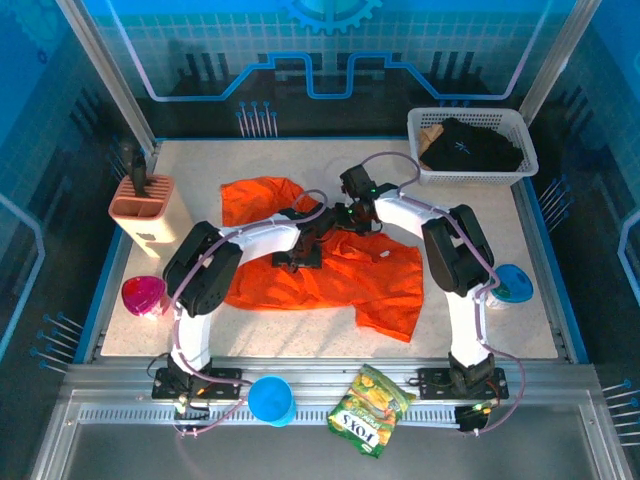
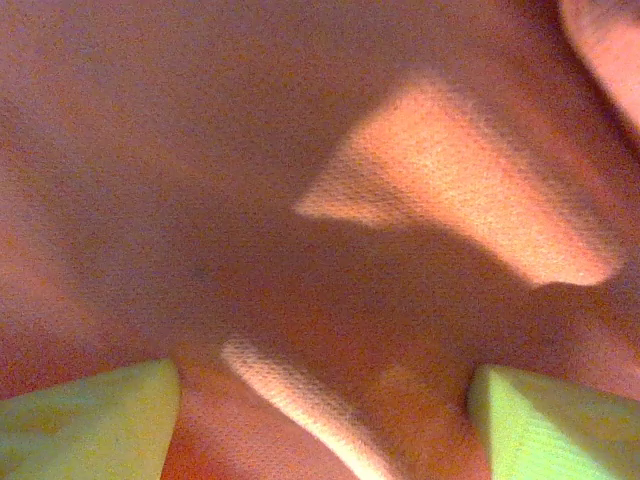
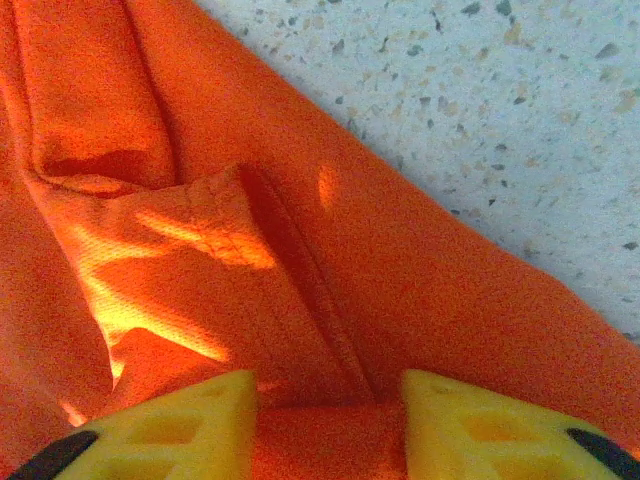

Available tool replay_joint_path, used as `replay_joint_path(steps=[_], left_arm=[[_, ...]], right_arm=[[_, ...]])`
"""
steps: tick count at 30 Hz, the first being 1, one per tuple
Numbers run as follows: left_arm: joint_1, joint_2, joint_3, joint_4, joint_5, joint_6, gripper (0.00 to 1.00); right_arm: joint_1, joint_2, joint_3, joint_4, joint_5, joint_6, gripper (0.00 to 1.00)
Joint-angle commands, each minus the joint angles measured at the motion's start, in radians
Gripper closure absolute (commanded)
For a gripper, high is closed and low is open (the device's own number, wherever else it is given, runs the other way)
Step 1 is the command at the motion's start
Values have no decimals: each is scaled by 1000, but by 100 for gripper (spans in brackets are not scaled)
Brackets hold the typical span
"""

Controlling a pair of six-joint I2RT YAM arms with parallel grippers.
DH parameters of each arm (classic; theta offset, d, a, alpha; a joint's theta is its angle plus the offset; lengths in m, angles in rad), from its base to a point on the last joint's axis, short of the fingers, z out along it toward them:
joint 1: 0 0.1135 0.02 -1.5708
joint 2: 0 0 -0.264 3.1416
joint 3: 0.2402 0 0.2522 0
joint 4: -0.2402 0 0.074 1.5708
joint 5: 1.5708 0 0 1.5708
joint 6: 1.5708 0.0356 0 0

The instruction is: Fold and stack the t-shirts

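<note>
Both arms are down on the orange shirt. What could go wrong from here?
1. Right end effector straddles a raised fold of the orange t-shirt near its edge; closing may catch uneven layers and skew the fold.
2. Left end effector sits wide open against flat cloth; it may close on nothing, or pinch both layers.
3. In the top view both end effectors crowd together mid-shirt; a crossing move could make them clash.

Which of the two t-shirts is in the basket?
The black t-shirt, bundled in the white basket at the far right corner of the table. The orange t-shirt lies spread out mid-table instead.
</note>
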Motion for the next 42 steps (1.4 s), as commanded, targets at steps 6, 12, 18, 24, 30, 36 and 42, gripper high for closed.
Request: replay_joint_path(steps=[6, 12, 18, 24, 30, 36, 42], left_arm=[[-1, 2, -81, 14, -22, -43, 24], [0, -13, -132, 25, -28, -60, 24], [3, -29, -169, -10, -75, -104, 24], [4, -133, -232, -37, -103, -152, 17], [-12, -379, -249, -67, -121, -143, 4], [-13, -593, -256, -128, -131, -154, 1], [-5, -608, -240, -172, -129, -170, 2]], right_arm=[[-10, -27, -10, 32, -56, 30, 100], [29, -130, -74, 85, -20, -65, 100], [108, -184, -182, 131, -83, -91, 99], [124, -197, -273, 249, -215, 31, 83], [119, -179, -265, 282, -285, 82, 80], [125, -144, -261, 363, -358, 146, 78], [156, -114, -248, 364, -365, 155, 75]])
